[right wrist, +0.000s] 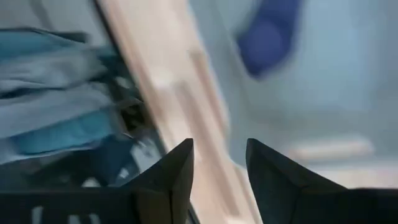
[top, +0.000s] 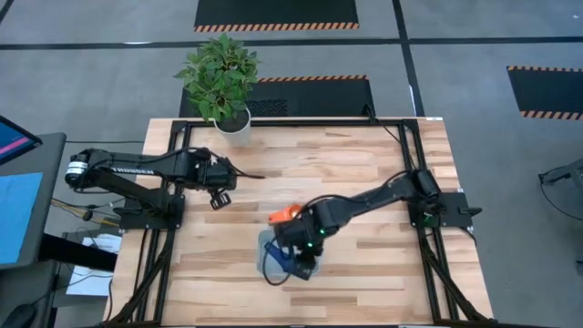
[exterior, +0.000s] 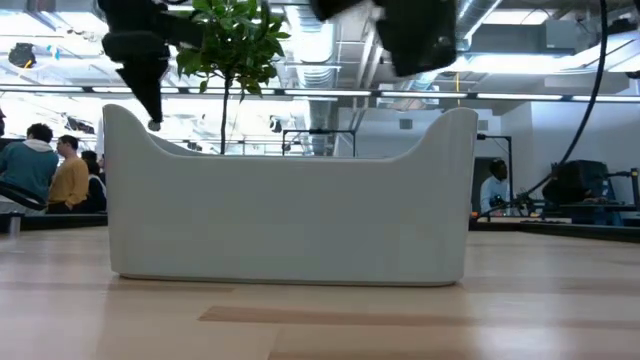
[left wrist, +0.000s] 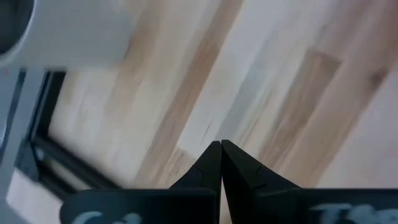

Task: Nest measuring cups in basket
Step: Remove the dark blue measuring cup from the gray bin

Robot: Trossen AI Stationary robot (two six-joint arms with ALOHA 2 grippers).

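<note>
Right gripper (top: 305,258) above basket (top: 270,260)

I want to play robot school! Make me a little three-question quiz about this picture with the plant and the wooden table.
1. True or false: the left gripper has its two dark fingers pressed together.
2. Which arm reaches over the shallow pale grey-blue plastic basket? A) left B) right
3. Fill in: the leafy green plant in the white pot stands at the table's ____ edge, far or near, counted from the basket's side.

Key:
1. True; they meet with nothing between them.
2. B; the right gripper hangs open above the basket, where a dark blue plastic measuring cup lies.
3. Far.
</note>
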